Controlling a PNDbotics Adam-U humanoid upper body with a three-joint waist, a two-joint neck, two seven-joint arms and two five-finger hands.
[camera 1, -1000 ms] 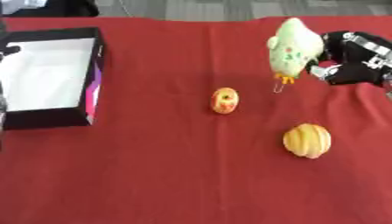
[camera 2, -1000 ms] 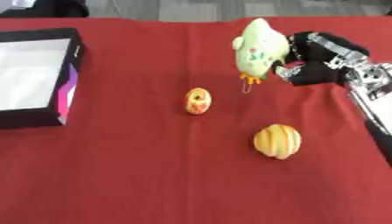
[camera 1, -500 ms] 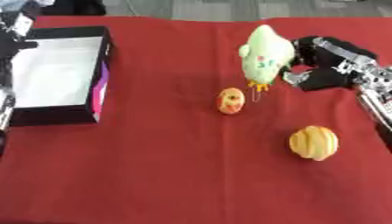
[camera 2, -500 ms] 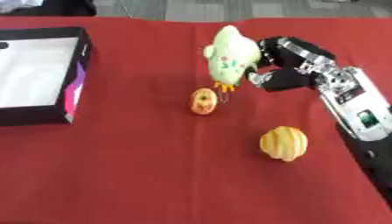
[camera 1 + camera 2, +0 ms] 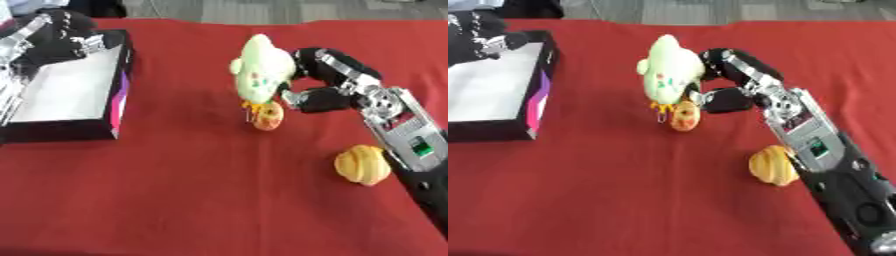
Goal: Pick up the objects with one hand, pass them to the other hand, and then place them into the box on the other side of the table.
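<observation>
While pinching green chick toy, right robot hand above small apple. Left robot hand over box, fingers unclear. Yellow-tan croissant on worktop.

A pale green plush chick with small coloured dots and orange feet hangs upright above the middle of the red-covered counter, held from its right side. Just below its feet lies a small round yellow-and-red fruit-like toy. A ribbed yellow-tan croissant-shaped toy rests nearer the counter's right edge. A shallow black box with a white floor and a purple-pink side stripe sits open at the far left corner.
</observation>
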